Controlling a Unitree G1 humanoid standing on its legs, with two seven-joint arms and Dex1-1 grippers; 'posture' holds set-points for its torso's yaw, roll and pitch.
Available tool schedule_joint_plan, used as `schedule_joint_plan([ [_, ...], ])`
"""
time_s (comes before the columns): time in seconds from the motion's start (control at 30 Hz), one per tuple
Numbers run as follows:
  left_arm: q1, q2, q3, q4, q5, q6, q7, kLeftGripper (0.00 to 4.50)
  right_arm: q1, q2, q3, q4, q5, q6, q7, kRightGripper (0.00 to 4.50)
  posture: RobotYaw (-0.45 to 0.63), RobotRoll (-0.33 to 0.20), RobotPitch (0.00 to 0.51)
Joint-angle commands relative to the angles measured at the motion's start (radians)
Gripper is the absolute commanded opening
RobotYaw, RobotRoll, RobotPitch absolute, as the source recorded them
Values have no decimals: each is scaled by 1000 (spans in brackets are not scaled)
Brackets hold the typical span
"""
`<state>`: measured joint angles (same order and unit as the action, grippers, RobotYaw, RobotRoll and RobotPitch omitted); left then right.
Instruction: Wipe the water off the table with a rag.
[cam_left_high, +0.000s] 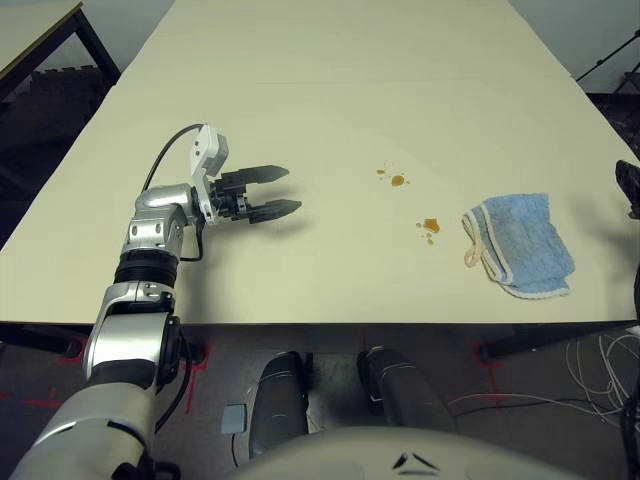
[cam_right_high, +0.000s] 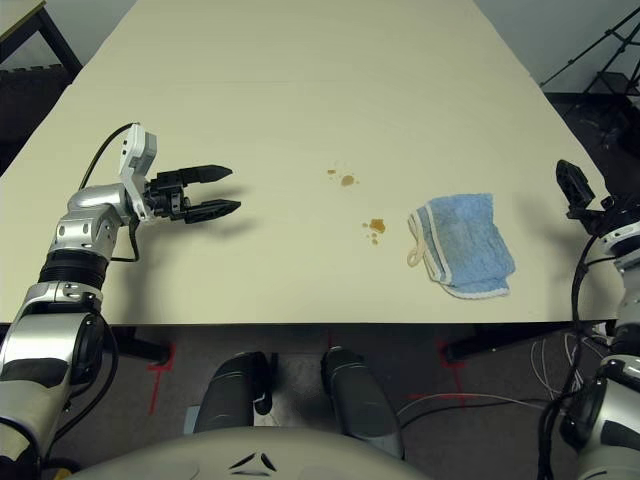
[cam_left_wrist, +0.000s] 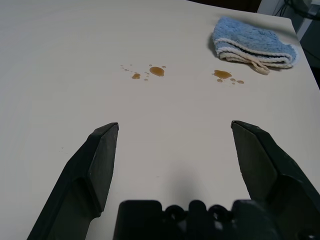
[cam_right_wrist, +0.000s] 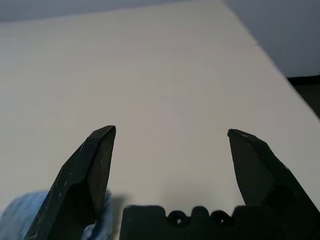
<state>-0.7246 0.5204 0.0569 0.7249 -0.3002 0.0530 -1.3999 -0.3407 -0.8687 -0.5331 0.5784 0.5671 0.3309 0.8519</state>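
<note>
The light blue rag (cam_right_high: 462, 245) lies on the tabletop (cam_right_high: 300, 90) just right of the orange-brown drops (cam_right_high: 376, 226), much nearer the right tool (cam_right_wrist: 170, 135) than the left tool (cam_right_high: 222, 190), both with fingers apart.

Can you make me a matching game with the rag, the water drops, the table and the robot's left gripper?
Things:
1. rag
2. water
3. table
4. left gripper

Descriptions:
A. black, fingers open, holding nothing
B. pale cream, flat
C. light blue, rumpled, cream hem
D. small orange-brown drops beside the rag

Pairs: 1-C, 2-D, 3-B, 4-A
</note>
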Motion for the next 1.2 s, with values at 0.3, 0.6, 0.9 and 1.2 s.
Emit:
schedule_joint_plan([
  [0.3,1,6,-4,2,9,-4,16,4500,52,-122,168,-162,-11,372,162,4465,-349,0,136],
  [0.6,7,9,-5,-13,6,5,17,4500,82,-52,256,-156,-78,383,130,4465,-334,0,141],
  [0.9,-2,14,-6,-7,9,7,14,4500,106,-10,296,-197,-126,359,136,4465,-336,0,144],
  [1.2,-11,14,-5,6,12,2,18,4500,155,19,359,-271,-186,328,115,4465,-339,0,145],
])
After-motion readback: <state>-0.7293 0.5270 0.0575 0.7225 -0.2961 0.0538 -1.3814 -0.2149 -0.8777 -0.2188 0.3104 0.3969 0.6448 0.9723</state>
